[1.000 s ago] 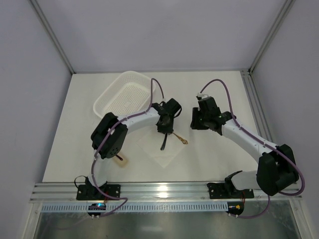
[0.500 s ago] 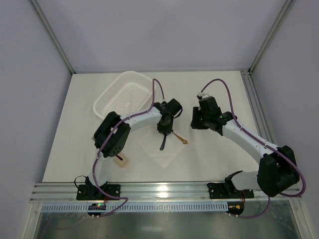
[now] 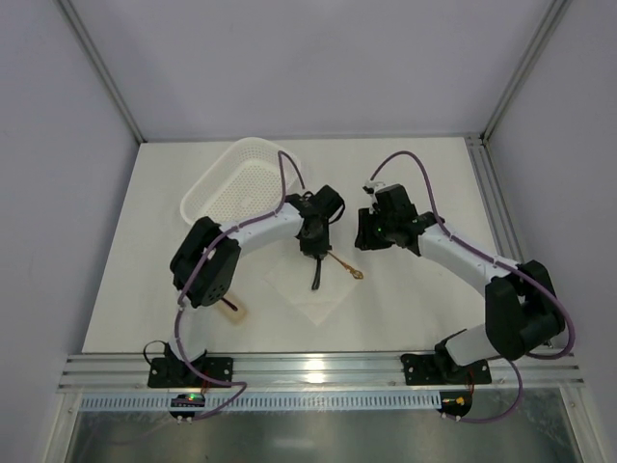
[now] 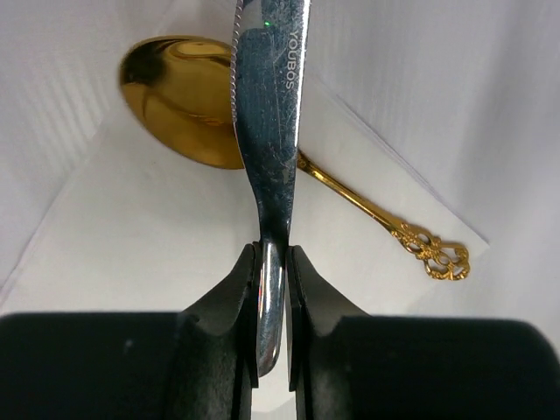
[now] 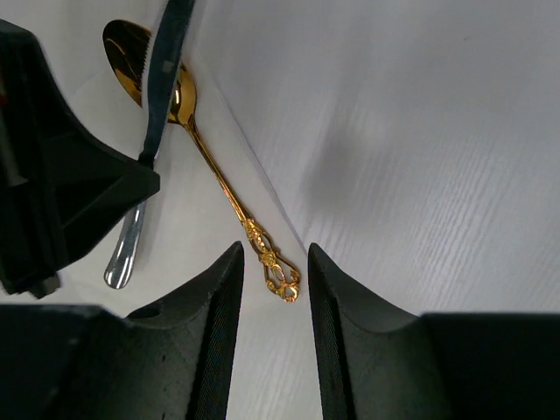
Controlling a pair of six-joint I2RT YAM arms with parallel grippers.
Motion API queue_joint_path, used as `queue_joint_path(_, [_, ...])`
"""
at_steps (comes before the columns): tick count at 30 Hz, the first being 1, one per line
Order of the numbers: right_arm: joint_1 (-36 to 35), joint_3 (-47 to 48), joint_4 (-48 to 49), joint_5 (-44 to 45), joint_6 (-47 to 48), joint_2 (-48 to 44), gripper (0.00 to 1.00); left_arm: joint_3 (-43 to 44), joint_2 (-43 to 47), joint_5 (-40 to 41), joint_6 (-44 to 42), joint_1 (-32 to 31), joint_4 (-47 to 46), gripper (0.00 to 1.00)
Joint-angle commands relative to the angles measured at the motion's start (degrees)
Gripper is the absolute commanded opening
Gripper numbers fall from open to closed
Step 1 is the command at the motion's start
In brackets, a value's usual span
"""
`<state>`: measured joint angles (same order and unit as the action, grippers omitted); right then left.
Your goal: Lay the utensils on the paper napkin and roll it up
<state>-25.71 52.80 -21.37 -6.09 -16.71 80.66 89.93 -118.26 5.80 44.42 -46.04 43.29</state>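
Observation:
The paper napkin (image 3: 310,295) lies flat between the arms, a gold spoon (image 3: 348,268) resting on its right part. In the left wrist view, my left gripper (image 4: 273,262) is shut on the handle of a silver serrated knife (image 4: 269,114). Its blade reaches across the spoon's gold bowl (image 4: 179,96). From above the knife (image 3: 316,276) looks dark, pointing at the near edge. My right gripper (image 5: 276,262) hangs open just above the ornate end of the spoon's handle (image 5: 278,278), touching nothing. No fork is in view.
A white perforated basket (image 3: 241,188) stands at the back left. A beige slab (image 3: 234,309) lies near the left arm's elbow. The left gripper's black body (image 5: 61,192) is close to the left of the right gripper.
The left jaws have closed in on the knife's handle. The right gripper has moved left, nearer the gold spoon's handle end, its opening unchanged.

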Motion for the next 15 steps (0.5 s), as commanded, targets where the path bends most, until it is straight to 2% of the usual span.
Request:
queue_joint_path(1, [-1.4,3.4,3.9,-3.3,5.1,3.8,0.38,-2.8,8.6,-3.5,5.5,3.3,-2.6,0.00])
queue_joint_path(5, [-4.1,6.3,2.5,-0.3,7.7,8.2,0.38,-9.9,15.0,-6.2,8.4,6.7,-6.3,0.00])
queue_joint_path(15, [-12.4,11.1,0.9,7.7,13.1,17.5,0.36,-18.7,22.4,-8.7,8.8,11.7,-9.0,0.00])
